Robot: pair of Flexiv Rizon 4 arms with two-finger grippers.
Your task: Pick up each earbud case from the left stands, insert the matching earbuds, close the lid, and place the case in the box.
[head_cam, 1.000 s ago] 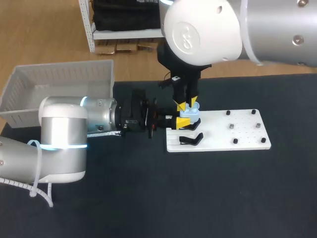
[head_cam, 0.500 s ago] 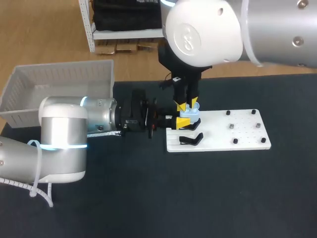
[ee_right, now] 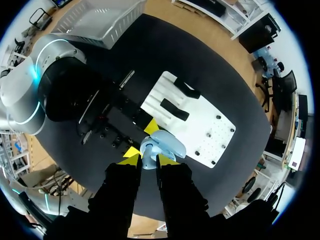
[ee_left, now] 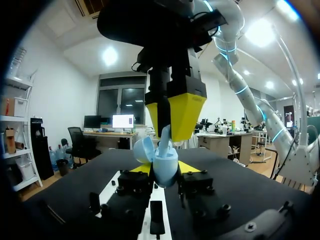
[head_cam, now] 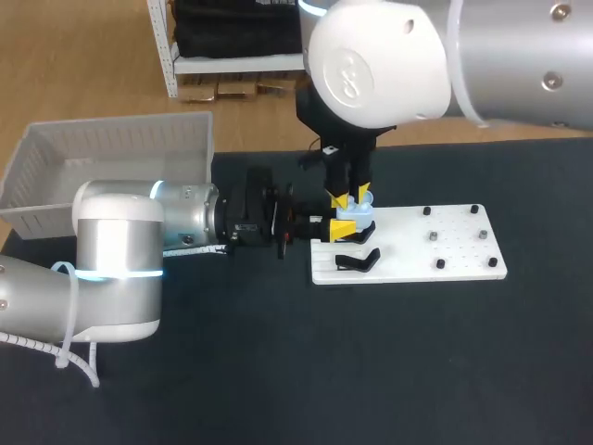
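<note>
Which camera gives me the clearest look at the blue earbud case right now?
Left wrist view: the earbud case is held close up in the left gripper, lid open. Head view shows it small under the right gripper; right wrist view shows it from above, partly hidden.

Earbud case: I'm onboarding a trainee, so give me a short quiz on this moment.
1. True or false: the earbud case has its lid shut.
2. The fingers of the left gripper are: A open, B shut on the case.
3. Fill in: the fingers of the right gripper pinch an ___ at the case.
Key: 1 false; 2 B; 3 earbud.
</note>
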